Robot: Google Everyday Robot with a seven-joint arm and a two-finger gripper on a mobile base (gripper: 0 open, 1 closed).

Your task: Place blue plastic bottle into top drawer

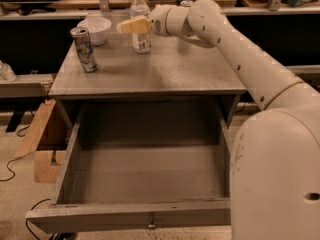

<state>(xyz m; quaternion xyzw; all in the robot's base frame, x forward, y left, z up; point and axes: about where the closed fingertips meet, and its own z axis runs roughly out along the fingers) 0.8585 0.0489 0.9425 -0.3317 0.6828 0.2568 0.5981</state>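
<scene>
Your claw (134, 25) meets the clear white-capped plastic bottle (142, 41) near the grey tabletop's (165, 69) far edge; whether it grips, you cannot tell.

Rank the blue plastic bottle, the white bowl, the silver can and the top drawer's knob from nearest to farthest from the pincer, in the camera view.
The pincer is over the back of the cabinet top.
1. blue plastic bottle, right at it.
2. white bowl, back-left corner.
3. silver can, left edge, further forward.
4. knob, front of the open top drawer.

The arm (240, 59) extends far forward, its gripper (131, 25) horizontal, pointing left.
</scene>
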